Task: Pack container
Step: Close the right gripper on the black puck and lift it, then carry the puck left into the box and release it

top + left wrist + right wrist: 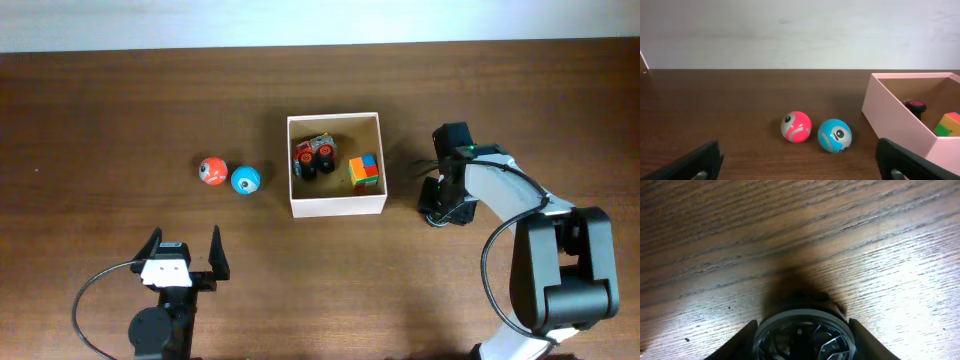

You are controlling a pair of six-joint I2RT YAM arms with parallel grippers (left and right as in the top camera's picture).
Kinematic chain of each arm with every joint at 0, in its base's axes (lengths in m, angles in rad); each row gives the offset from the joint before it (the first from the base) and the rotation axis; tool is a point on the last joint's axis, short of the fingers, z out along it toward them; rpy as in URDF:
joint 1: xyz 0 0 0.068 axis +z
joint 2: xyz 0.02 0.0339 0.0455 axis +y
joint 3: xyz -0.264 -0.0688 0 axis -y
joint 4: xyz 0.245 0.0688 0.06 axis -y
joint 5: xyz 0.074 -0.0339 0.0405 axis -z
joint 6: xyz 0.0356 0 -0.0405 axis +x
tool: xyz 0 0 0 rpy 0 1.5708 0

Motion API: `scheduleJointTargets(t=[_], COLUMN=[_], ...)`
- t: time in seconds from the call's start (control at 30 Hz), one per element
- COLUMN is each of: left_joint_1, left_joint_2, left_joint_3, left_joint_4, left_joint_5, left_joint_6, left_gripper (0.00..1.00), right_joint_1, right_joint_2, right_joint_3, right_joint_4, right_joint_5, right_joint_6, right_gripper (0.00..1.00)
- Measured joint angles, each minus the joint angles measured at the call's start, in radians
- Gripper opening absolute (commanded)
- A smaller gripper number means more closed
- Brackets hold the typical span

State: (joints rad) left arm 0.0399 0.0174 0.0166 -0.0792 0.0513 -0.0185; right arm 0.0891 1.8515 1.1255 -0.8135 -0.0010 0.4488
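Note:
The container [337, 207], a square box with cream-white walls, stands at mid-table and holds a red toy truck [315, 156] and a multicoloured cube [364, 171]. Its wall also shows in the left wrist view [895, 120]. A red ball [212, 171] [796, 126] and a blue ball [245, 179] [834, 135] lie side by side to its left. My left gripper [185, 262] [800, 165] is open and empty, nearer the front edge than the balls. My right gripper [440, 208] [802, 342] points down at the table right of the container, its fingers closed against a round dark toy with a grey rim [802, 330].
The brown wooden table [120, 110] runs back to a pale wall [790, 30]. The right arm's white links [500, 185] reach in from the front right corner. A black cable [95, 290] loops beside the left arm.

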Motion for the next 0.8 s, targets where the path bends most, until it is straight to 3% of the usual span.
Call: scheduleJointTargets(t=[0.47,0.8], left_joint_1=[0.0,0.0], left_joint_2=[0.0,0.0], left_joint_3=[0.0,0.0], left_joint_4=[0.0,0.0], left_joint_5=[0.0,0.0], left_joint_6=[0.0,0.0], left_gripper=[0.99,0.99], right_joint_1=[0.0,0.013], right_joint_2=[0.002,0.005], right_joint_3=[0.053,0.456], right_joint_4=[-0.068,-0.3], right_joint_5=[0.0,0.002], right_joint_6=[0.0,-0.015], right_gripper=[0.44,0.44])
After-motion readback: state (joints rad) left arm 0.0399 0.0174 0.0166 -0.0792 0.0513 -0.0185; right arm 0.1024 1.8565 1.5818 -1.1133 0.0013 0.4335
